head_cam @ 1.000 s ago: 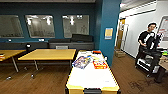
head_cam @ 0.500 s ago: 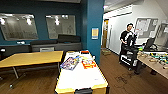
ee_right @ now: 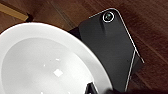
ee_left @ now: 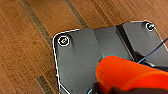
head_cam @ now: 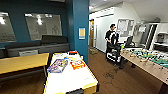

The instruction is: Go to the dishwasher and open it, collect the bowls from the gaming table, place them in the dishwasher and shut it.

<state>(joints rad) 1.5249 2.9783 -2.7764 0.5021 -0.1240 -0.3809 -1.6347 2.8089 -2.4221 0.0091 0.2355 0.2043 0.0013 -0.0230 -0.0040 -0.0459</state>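
Where frame ends, gaming table (head_cam: 147, 61) cut.

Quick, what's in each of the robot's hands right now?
Left: an orange rounded object shows close by; jaws cannot be told.
Right: a white glossy bowl shows large; jaws cannot be told.

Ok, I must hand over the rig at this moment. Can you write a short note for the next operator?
Left claw: open or shut, cannot tell. An orange rounded thing sits close to its wrist camera, above wood floor.
Right claw: cannot tell. A white bowl sits large at its wrist camera.
Gaming table: ahead on the right, with a person beyond it.
Done: a white bowl seems collected.
Left: load the dishwasher and close it; its state cannot be judged here.
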